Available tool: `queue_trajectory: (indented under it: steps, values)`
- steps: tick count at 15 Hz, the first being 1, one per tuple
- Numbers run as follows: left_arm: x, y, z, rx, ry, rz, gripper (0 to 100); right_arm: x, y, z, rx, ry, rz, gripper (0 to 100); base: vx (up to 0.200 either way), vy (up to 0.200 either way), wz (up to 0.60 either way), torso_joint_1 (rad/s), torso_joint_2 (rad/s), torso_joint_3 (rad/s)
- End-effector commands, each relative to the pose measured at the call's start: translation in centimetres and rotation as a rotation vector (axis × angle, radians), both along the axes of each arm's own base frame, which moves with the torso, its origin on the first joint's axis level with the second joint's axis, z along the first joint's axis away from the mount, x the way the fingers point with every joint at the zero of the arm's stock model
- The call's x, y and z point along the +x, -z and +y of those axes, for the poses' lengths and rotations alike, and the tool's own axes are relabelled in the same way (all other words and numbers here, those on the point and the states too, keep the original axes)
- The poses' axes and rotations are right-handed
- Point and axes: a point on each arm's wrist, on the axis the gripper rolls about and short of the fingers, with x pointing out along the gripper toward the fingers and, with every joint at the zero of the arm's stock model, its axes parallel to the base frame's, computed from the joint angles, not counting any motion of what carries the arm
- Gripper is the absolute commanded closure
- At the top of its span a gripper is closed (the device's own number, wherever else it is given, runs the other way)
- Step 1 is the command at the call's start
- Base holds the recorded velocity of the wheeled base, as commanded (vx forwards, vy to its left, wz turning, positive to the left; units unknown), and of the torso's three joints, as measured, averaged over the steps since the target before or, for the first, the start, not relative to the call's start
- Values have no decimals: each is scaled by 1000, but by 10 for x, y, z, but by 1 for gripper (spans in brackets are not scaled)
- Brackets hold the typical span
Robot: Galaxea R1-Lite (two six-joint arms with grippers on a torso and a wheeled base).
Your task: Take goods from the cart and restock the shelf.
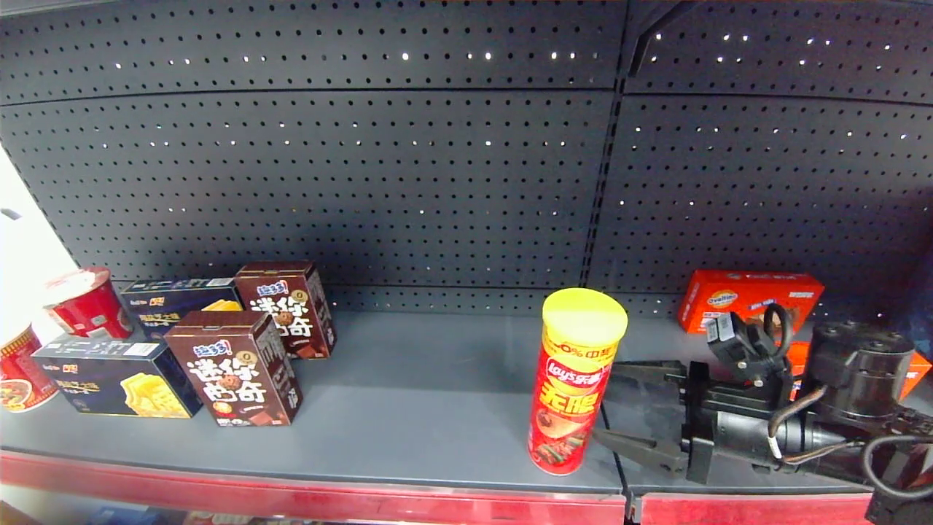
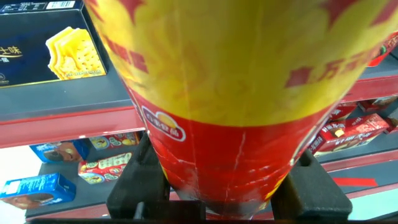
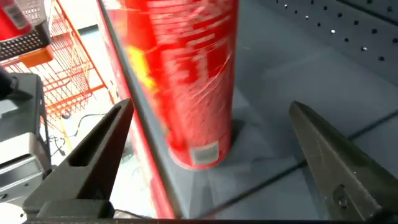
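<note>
The grey shelf [image 1: 423, 408] carries a red chips can [image 1: 576, 379] near its front edge, right of the middle. The can stands upright, long axis vertical, yellow lid up. The right gripper [image 1: 612, 402] lies level just beside it, spread wide and holding nothing. The left gripper [image 2: 227, 193] clamps a red-and-yellow container [image 2: 236, 93] whose length runs crosswise to its fingers.

I record that the left gripper [image 2: 224, 190] clamps a red and yellow container [image 2: 230, 93] whose top runs past the frame edge; I cannot identify it. Head view: the red cup [image 1: 18, 368] at the left edge is cut off, and the right arm [image 1: 802, 430] covers most of the nearer orange box [image 1: 917, 372].
</note>
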Motion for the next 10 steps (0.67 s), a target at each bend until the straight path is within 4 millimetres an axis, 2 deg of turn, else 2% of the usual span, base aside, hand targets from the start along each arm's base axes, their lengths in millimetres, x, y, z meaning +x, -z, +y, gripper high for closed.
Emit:
queue_trajectory:
  steps: [1,6,10]
  values:
    - [0,0,0,0,0,1,100,-15,-7,-7,10,5,-24,0,0,0,0,0,0,0]
    - [0,2,0,0,0,4,100,-8,-5,-6,7,9,-16,0,0,0,0,0,0,0]
    - [0,4,0,0,-2,8,100,7,5,-4,-4,27,10,0,0,0,0,0,0,0]
